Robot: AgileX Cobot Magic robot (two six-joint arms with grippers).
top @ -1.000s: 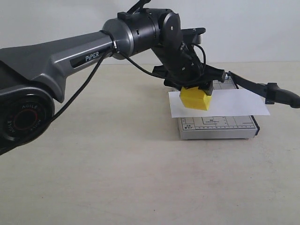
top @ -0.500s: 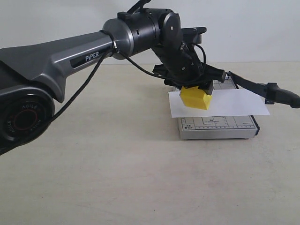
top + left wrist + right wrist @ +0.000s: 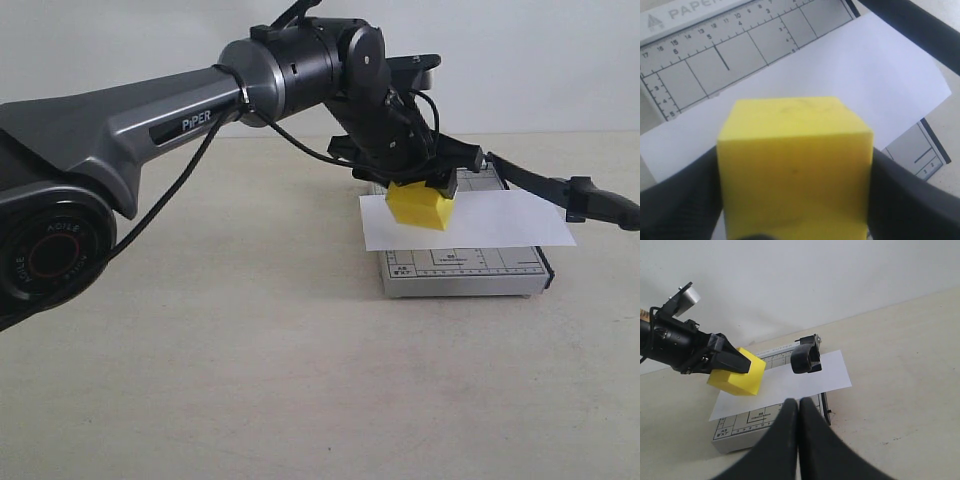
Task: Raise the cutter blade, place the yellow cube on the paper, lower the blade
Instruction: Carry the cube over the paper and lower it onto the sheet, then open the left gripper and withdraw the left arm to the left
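Note:
My left gripper (image 3: 421,192) is shut on the yellow cube (image 3: 419,208), its black fingers (image 3: 677,200) pressing two opposite faces. The cube (image 3: 795,155) hangs tilted over the left end of the white paper (image 3: 500,222); whether its lower edge touches the sheet I cannot tell. The paper (image 3: 865,65) lies across the grey trimmer base (image 3: 465,268). The cutter blade (image 3: 560,190) is raised at the right side, with its thick handle end (image 3: 806,357) in the air past the right end of the paper (image 3: 790,382). My right gripper (image 3: 799,407) is shut on nothing, in front of the trimmer.
The trimmer sits on a beige tabletop (image 3: 250,380) with a white wall behind. The long grey left arm (image 3: 150,120) crosses from the left edge to the trimmer. The base's printed ruler grid (image 3: 700,60) shows beyond the paper.
The left gripper and the yellow cube have barely moved over the paper. The blade, the paper and the trimmer have not moved.

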